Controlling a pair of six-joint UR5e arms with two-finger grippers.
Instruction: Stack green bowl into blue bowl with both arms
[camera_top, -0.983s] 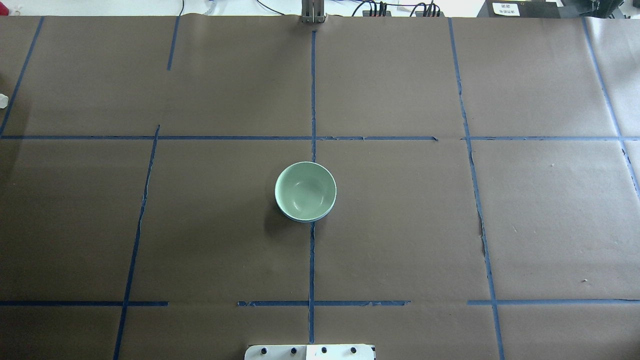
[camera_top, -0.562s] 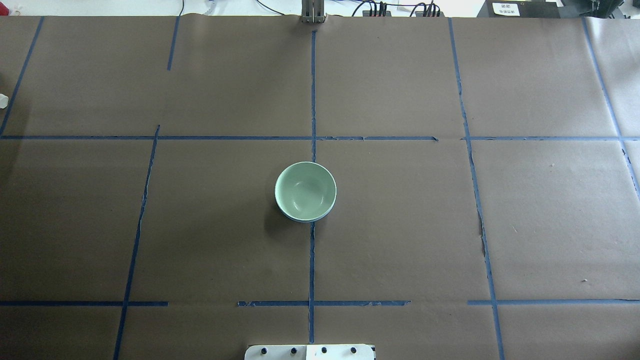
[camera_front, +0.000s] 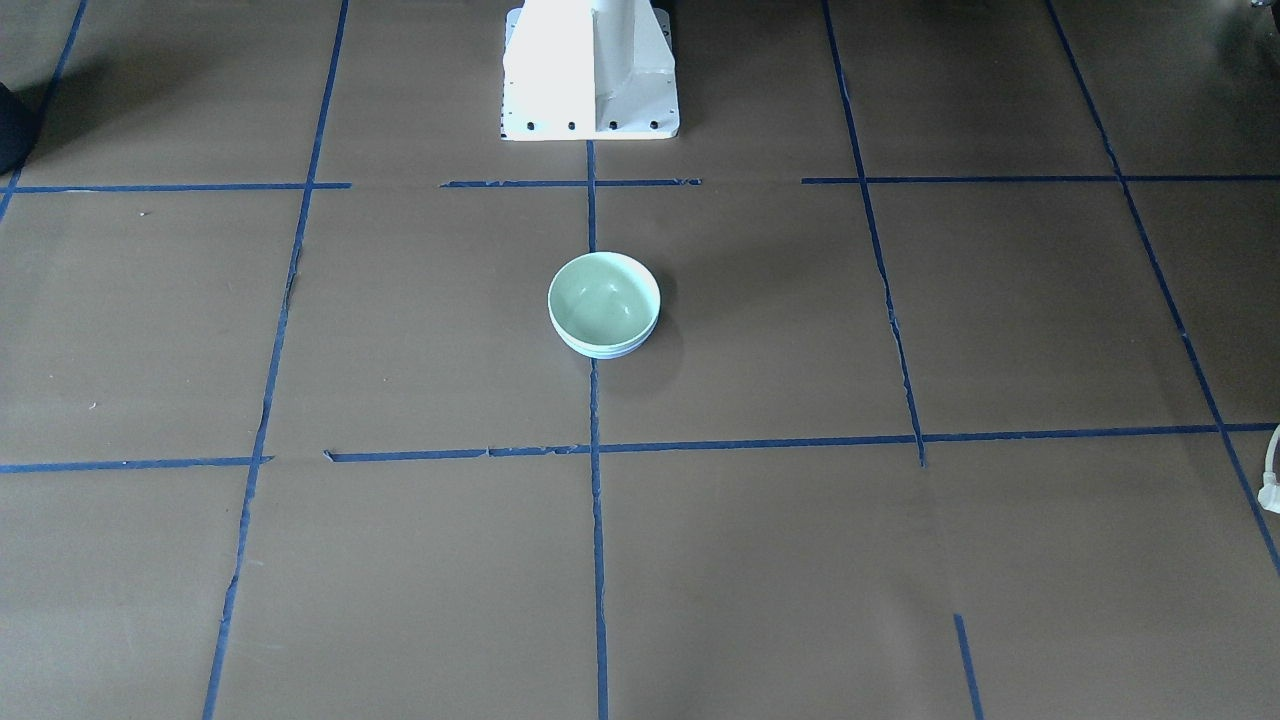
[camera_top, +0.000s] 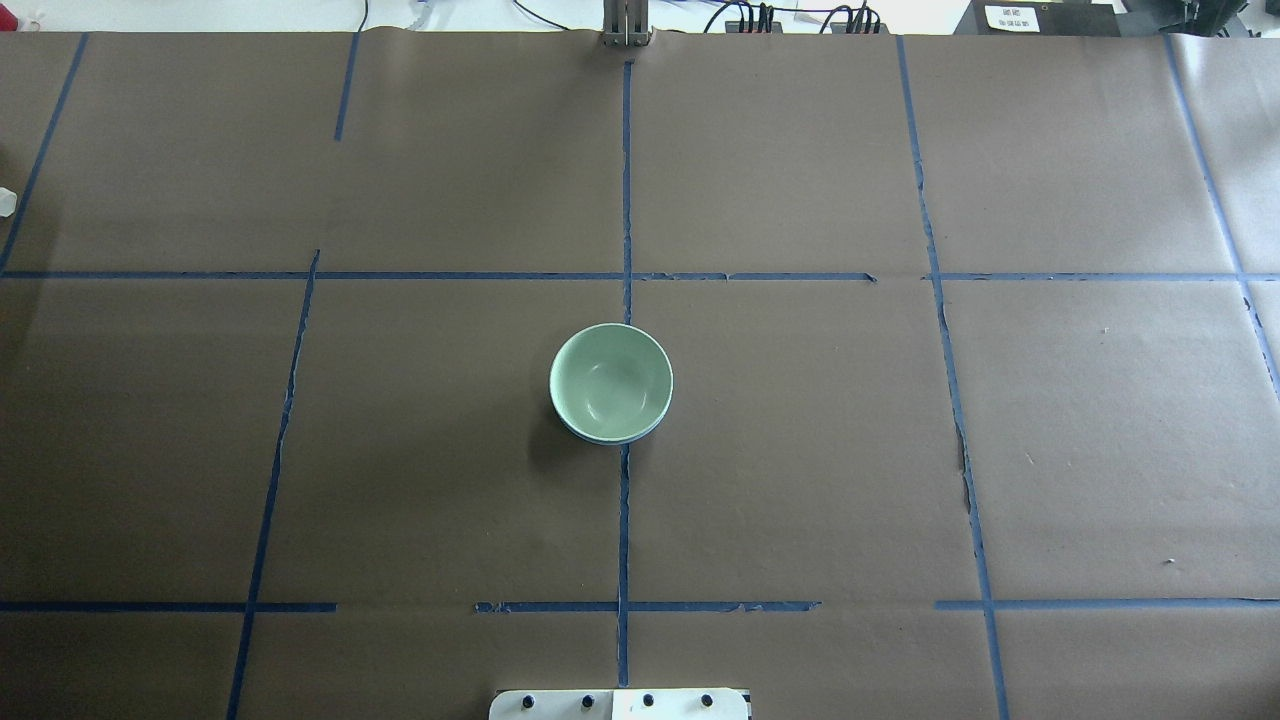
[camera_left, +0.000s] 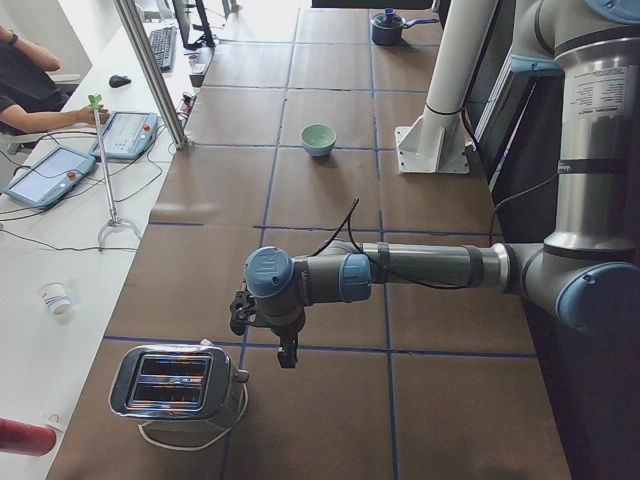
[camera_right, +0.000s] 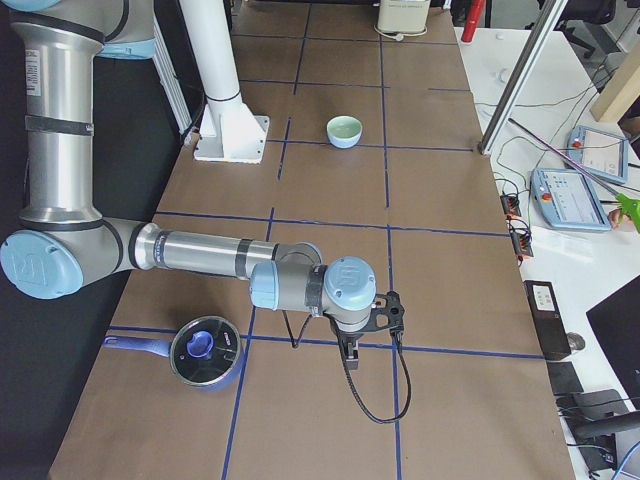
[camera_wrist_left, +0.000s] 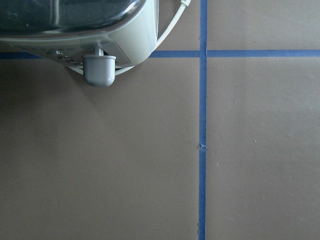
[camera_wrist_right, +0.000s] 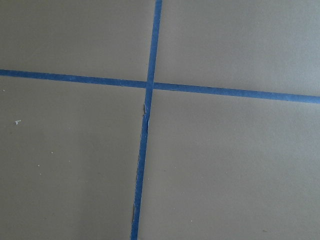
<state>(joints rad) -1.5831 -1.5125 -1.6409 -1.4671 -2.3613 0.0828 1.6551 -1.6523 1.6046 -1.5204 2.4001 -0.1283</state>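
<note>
The green bowl (camera_top: 610, 380) sits nested inside the blue bowl (camera_top: 604, 438) at the table's middle, on the centre tape line. Only a thin pale blue rim shows beneath it. The stack also shows in the front view (camera_front: 603, 297). Neither gripper is in the overhead or front view. My left gripper (camera_left: 286, 352) hangs low over the table near a toaster, far from the bowls. My right gripper (camera_right: 347, 350) hangs low near a pot, also far from them. I cannot tell whether either is open or shut. The wrist views show only table and tape, and part of the toaster in the left one.
A silver toaster (camera_left: 180, 385) stands at the table's left end, just ahead of the left wrist camera (camera_wrist_left: 75, 30). A dark pot with a blue lid (camera_right: 203, 350) stands at the right end. The white pedestal (camera_front: 590, 70) is behind the bowls. Operators sit beside the table.
</note>
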